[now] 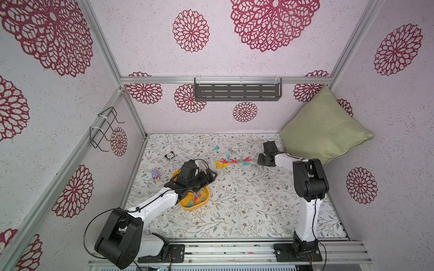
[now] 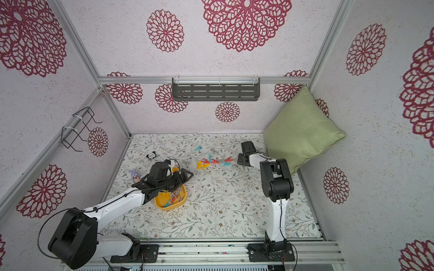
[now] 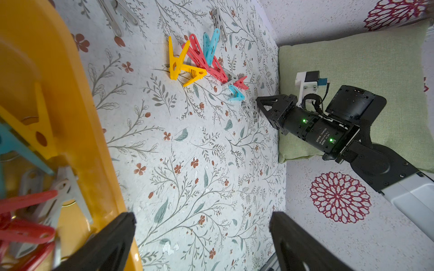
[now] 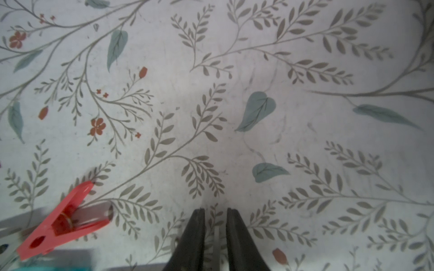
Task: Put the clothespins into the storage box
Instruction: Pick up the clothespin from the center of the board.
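The left hand (image 3: 203, 217) hangs wide open above the far edge of the box (image 1: 187, 207), which has some pegs (image 1: 196, 199) inside. Further back, loose pegs (image 1: 232, 162) lie bunched on the counter (image 1: 258, 199). The right hand (image 4: 215, 211) stands narrow about a grey peg (image 3: 250, 110) at the bunch's end, though I cannot tell whether it grips.
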`<action>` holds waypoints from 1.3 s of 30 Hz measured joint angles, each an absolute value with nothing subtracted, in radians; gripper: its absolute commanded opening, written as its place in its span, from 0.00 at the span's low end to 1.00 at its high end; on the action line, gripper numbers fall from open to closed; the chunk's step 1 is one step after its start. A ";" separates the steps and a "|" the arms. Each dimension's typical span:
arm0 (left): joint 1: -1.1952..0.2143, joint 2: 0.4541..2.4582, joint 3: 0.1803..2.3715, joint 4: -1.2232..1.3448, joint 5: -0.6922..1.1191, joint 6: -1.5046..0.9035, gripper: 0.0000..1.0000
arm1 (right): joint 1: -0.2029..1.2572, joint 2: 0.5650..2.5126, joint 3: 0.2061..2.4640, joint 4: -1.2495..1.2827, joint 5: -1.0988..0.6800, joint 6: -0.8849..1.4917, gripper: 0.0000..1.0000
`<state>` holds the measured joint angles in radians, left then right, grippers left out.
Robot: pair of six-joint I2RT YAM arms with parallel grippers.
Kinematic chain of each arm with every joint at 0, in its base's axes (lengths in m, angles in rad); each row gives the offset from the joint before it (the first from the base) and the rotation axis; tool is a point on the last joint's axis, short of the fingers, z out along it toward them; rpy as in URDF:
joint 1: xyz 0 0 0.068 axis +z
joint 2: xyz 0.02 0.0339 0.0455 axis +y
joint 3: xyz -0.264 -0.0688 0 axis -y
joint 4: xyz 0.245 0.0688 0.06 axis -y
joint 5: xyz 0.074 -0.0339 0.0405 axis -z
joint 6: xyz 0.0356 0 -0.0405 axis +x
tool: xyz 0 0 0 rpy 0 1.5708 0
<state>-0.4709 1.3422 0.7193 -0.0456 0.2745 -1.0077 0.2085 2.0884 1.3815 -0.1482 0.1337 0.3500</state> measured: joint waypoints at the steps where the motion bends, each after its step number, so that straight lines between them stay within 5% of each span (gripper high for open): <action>1: -0.472 1.342 0.719 -0.046 0.274 -1.008 0.97 | 0.208 2.088 1.382 -0.149 0.135 0.350 0.16; 10: -0.481 1.342 0.722 -0.046 0.272 -1.008 0.97 | 0.207 2.079 1.361 -0.130 0.136 0.350 0.00; 24: -0.454 1.256 0.777 -0.149 0.218 -0.953 0.97 | 0.308 1.850 1.193 -0.121 0.134 0.351 0.00; 39: -0.196 1.002 0.754 -0.334 0.202 -0.894 0.97 | 0.608 1.810 1.228 -0.091 0.067 0.377 0.00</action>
